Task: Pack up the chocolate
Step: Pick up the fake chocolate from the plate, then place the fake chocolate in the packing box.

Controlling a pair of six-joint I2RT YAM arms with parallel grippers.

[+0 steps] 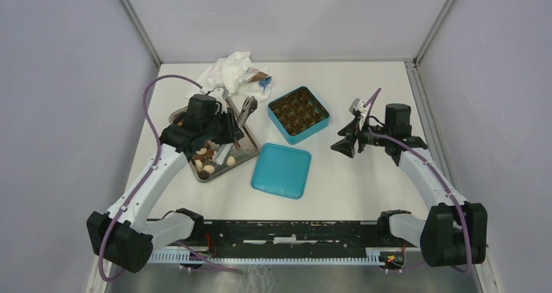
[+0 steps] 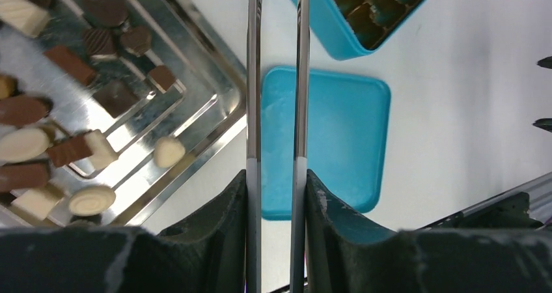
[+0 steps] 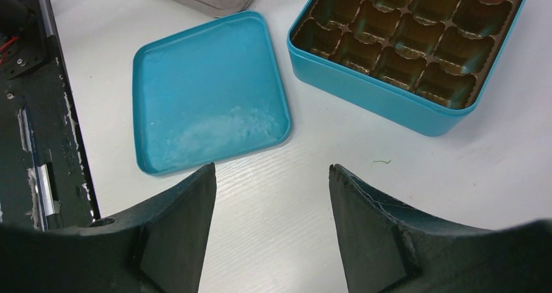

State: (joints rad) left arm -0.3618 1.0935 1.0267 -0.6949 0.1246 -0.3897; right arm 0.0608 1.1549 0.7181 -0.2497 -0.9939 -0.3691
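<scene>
Chocolate sits on the steel tray, near the open teal box. My left claw is clenched on metal tongs; my right claw hangs released. Picking comes next, I reckon: tongs down around one piece, squeezing gently.

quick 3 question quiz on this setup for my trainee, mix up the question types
1. True or false: the teal lid sits closed on the teal box.
2. What do the left arm's jaws grip? A) a chocolate B) metal tongs C) a white cloth
3. Where do the loose chocolates lie?

Key
1. False: the lid lies apart from the box on the table, inside up.
2. B
3. On the metal tray.
</scene>
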